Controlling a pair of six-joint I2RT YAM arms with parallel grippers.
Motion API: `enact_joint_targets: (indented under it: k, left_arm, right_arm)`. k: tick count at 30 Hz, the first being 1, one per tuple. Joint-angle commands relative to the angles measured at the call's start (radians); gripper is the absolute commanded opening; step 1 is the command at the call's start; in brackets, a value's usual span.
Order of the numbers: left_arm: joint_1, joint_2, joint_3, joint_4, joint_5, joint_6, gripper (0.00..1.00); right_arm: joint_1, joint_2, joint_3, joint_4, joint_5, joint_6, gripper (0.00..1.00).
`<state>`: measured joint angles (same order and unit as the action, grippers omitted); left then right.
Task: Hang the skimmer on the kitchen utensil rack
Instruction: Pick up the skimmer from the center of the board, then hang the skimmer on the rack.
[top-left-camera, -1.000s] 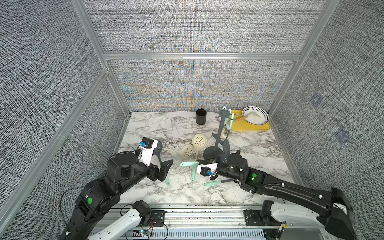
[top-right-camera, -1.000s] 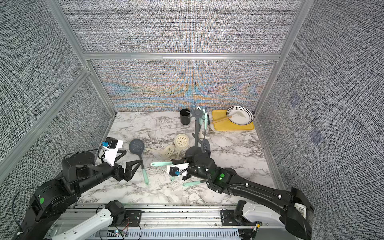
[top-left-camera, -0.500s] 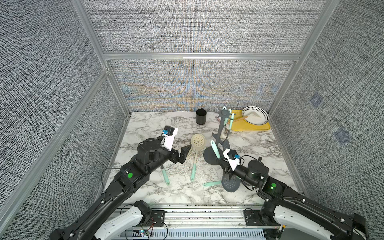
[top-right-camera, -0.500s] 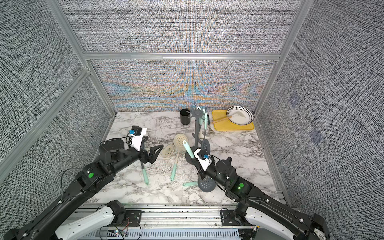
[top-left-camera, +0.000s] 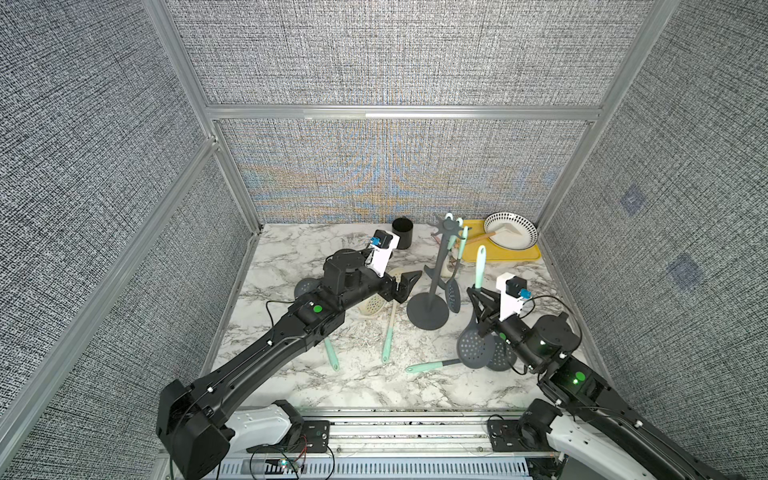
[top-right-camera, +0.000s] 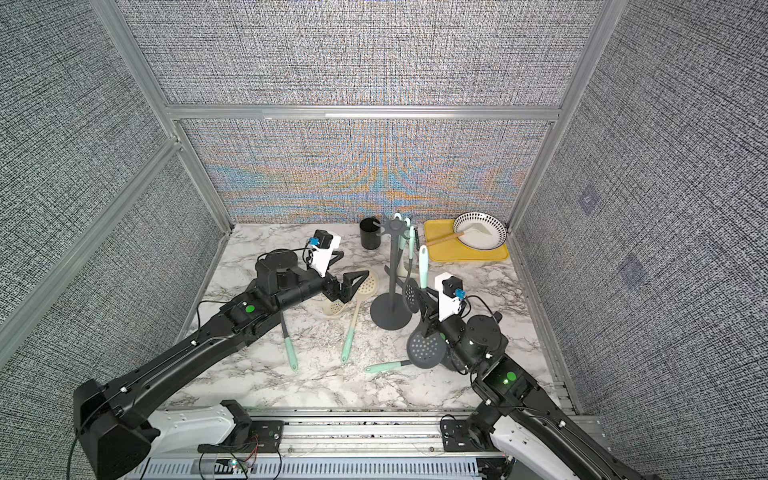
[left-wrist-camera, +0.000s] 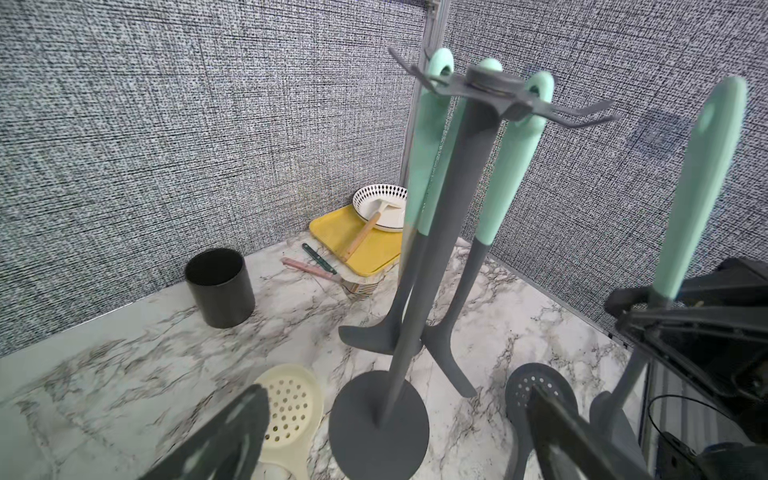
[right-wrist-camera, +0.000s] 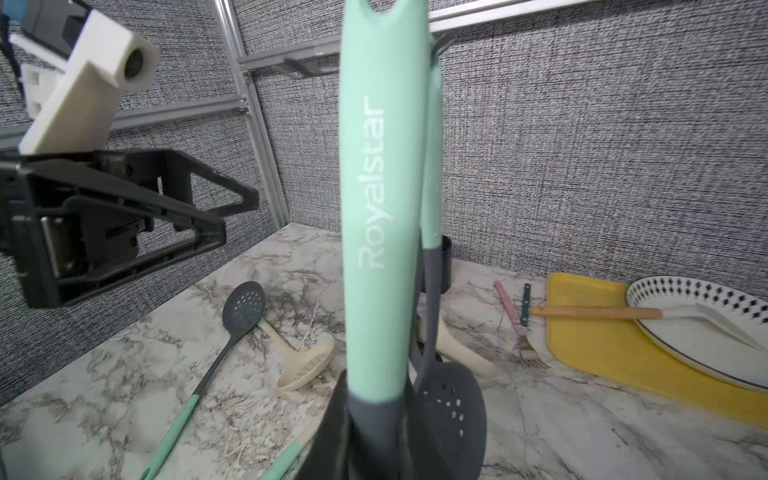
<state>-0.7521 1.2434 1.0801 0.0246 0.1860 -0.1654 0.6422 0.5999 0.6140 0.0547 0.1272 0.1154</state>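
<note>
Swung up off the tabletop (top-left-camera: 374, 390) within the last second, the skimmer (top-left-camera: 480, 266) now stands on end just beside the kitchen utensil rack (top-left-camera: 437, 266), with its mint handle uppermost and its perforated grey head hanging low. The left arm has meanwhile come in toward the rack's pole.

We see the right pincer (top-left-camera: 478, 300) clenched on the skimmer's dark neck, just under the mint grip. Whether the head is clear of the marble we cannot tell.

We judge the carry to be the step in hand: the utensil is gripped and raised but not yet hung. Next, as we read it, the eye at the handle's tip must come level with the star-shaped crown (left-wrist-camera: 492, 85). It must then be steered over a bare hook (left-wrist-camera: 590, 118) and lowered onto it before the grip lets go. Three mint-handled utensils (left-wrist-camera: 428, 166) already hang from other hooks, so room looks tight.

The right arm reaches in from the near right corner, its forearm angled upward and the pincer pointing toward the rack. The left arm stretches long across the marble. Its left pincer (top-left-camera: 410, 286) is released and spread wide, just short of the pole above the round base, and touches nothing that we can see. Cream skimmers (top-left-camera: 371, 307) lie beneath it.
</note>
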Motion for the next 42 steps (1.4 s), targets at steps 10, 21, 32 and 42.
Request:
enact_joint_targets:
  k: [10,21,32,42]
  left_arm:
    - [-0.001,0.127,0.051,0.165,0.073,-0.029,0.95]
    - [-0.001,0.206,0.093,0.200,0.158,-0.057,0.85]
    - [-0.001,0.243,0.115,0.205,0.191,-0.065,0.85]
    - [-0.001,0.273,0.134,0.204,0.217,-0.070,0.85]
  right_arm:
    - [-0.234,0.179,0.196,-0.141,-0.486,-0.032,0.00]
    - [-0.250,0.207,0.254,-0.206,-0.502,-0.058,0.00]
    - [-0.253,0.213,0.244,-0.197,-0.465,-0.055,0.00]
    - [-0.255,0.241,0.238,-0.191,-0.472,-0.056,0.00]
